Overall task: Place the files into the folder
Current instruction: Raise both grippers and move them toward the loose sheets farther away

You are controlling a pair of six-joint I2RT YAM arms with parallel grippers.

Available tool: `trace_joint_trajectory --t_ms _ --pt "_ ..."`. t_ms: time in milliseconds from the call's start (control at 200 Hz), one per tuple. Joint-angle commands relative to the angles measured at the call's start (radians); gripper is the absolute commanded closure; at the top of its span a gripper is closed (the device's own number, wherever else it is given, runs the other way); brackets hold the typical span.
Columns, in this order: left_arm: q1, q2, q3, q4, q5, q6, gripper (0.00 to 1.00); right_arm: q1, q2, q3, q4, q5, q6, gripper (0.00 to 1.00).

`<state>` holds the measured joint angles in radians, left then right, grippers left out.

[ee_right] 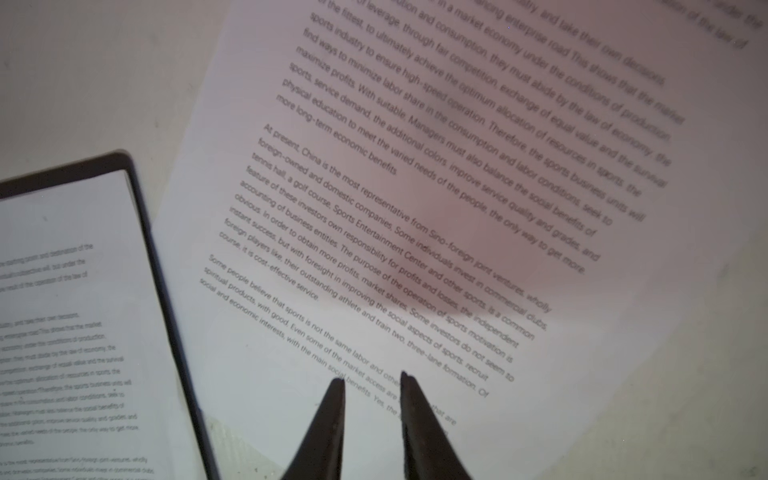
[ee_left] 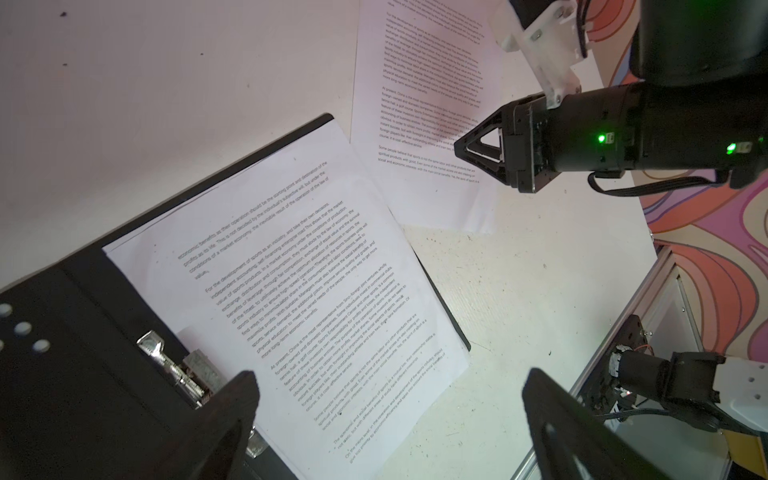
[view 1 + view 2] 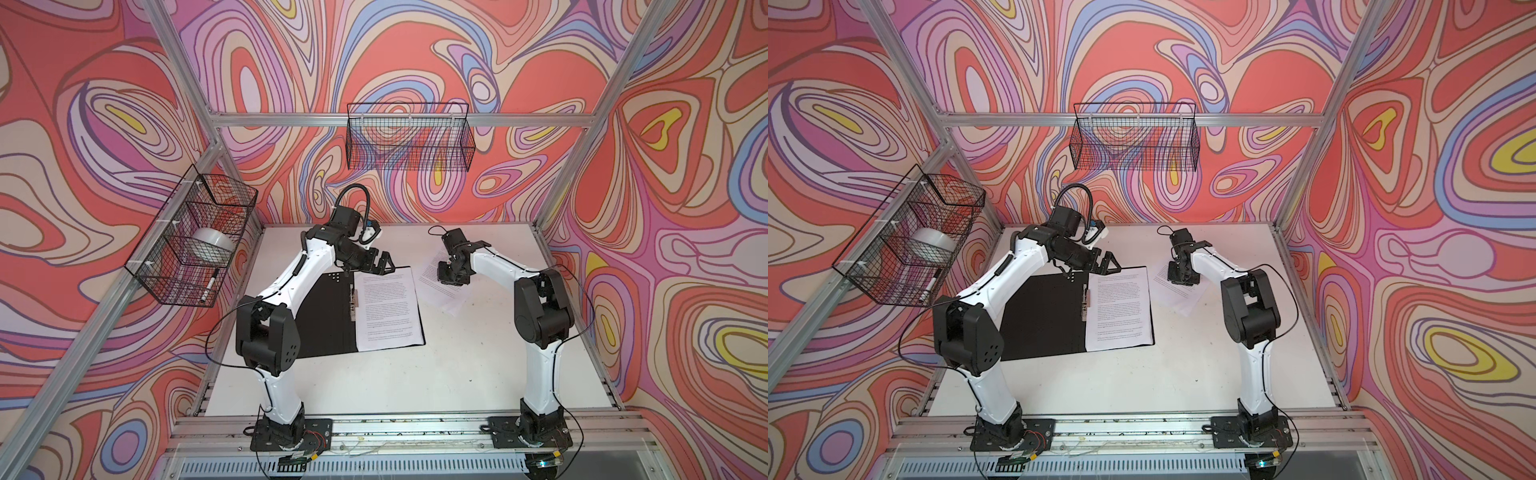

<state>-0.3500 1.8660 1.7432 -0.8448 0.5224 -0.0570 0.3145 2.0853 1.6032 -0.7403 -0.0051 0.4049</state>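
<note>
Right pincer (image 1: 372, 384) is hovering over the loose files (image 1: 415, 187), jaws standing narrowly apart, gripping nothing. Folder (image 3: 328, 320) is lying open just beside it, one sheet (image 3: 386, 307) inside; left pincer (image 2: 390, 376) is hanging wide open above that. Advising: slide one sheet free before pinching. Tip contact and stack count are proving unreadable.

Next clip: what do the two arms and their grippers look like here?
The left arm and right arm have white link shells, black joint housings and thin black cables. The left gripper and right gripper are black with pointed triangular open-frame fingers; green lights glow on the right wrist.
</note>
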Motion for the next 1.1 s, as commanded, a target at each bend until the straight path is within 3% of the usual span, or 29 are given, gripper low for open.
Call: trace_joint_trajectory --t_ms 0,235,486,731,1092 --pt "-0.054 0.086 0.086 -0.027 0.008 -0.001 0.0 -0.039 -0.02 -0.022 0.014 0.026 0.015 0.73" --pt "-0.174 0.296 0.255 0.013 -0.019 -0.034 0.0 -0.111 -0.198 -0.198 0.101 -0.017 0.079 0.73" --pt "-0.262 0.612 0.603 -0.016 -0.107 -0.08 0.0 -0.123 -0.392 -0.324 0.078 -0.021 0.103 0.73" --pt "-0.292 0.711 0.696 0.02 -0.294 -0.087 0.0 -0.123 -0.517 -0.409 0.066 -0.05 0.147 0.73" --pt "-0.292 0.77 0.741 0.059 -0.41 -0.046 0.0 -0.122 -0.531 -0.432 0.03 -0.044 0.154 0.73"
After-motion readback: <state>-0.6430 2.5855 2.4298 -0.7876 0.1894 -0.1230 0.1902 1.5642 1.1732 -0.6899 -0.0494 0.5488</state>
